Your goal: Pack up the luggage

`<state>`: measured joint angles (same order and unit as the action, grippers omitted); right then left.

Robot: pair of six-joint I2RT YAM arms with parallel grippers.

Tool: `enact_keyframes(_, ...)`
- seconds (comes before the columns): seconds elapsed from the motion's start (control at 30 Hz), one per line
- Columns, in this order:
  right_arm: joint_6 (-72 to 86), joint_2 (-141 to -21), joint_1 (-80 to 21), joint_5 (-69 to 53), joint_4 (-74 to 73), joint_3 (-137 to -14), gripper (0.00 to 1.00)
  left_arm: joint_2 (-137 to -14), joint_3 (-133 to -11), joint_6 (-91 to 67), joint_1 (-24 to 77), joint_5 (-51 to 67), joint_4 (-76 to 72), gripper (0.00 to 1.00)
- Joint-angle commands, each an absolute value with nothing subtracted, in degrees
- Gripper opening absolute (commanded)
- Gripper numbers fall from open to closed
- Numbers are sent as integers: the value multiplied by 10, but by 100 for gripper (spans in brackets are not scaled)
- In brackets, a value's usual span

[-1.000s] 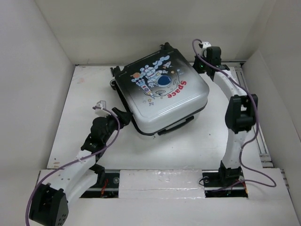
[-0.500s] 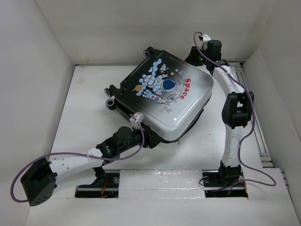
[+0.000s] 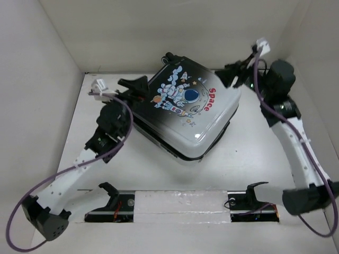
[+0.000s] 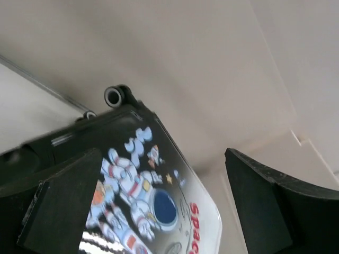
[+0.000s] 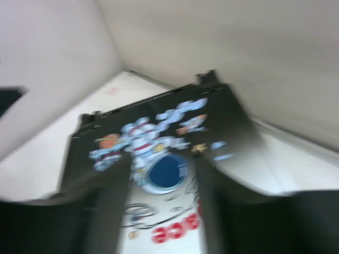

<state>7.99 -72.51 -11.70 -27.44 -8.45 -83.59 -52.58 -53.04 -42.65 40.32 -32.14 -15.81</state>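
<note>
Luggage (image 3: pixel 185 106) lies shut between left fingers (image 4: pixel 63 201) and right fingers (image 5: pixel 108 211), the left pair wide apart, the right half open, both empty.

The only writing that can be read is one red word (image 3: pixel 210 99), "Space", printed on the pale end of the small glossy hard-shell suitcase (image 3: pixel 183 119), whose shell fades from black to white. It sits just beside the cartoon astronaut (image 3: pixel 181 98) on that shell. From the top camera the word shows complete, running slantwise near the shell's right-hand edge. The left wrist camera catches it at the bottom of its frame, cut off after "Spac". The right wrist camera shows it upside down and blurred, with only the letters "ace" legible.
</note>
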Motion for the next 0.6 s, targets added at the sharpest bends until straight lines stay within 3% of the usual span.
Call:
enact_keyframes(0.0,102,-647,-190,-239,-42,-638,48,-570,-549,-500,275,-263,-107,99)
enact_keyframes(0.03,102,-616,-190,-239,-42,-637,39,-570,-533,-500,234,-262,-129,99)
enact_keyframes(0.1,102,-555,-238,-210,-42,-530,23,-570,-503,-550,157,-102,-155,99)
enact_keyframes(0.23,123,-402,-316,-166,-91,-411,19,-581,-409,-595,45,11,-187,99)
enact_keyframes(0.33,136,-313,-366,-137,-146,-371,27,-593,-370,-602,37,-1,-232,99)
enact_keyframes(0.37,142,-297,-375,-137,-155,-371,34,-603,-365,-611,37,-1,-241,99)
enact_keyframes(0.43,148,-297,-404,-120,-180,-356,42,-644,-365,-611,30,33,-272,99)
enact_keyframes(0.47,155,-297,-416,-107,-180,-356,51,-657,-375,-611,30,49,-272,99)
enact_keyframes(0.57,179,-297,-460,-64,-185,-343,61,-693,-386,-621,30,79,-283,99)
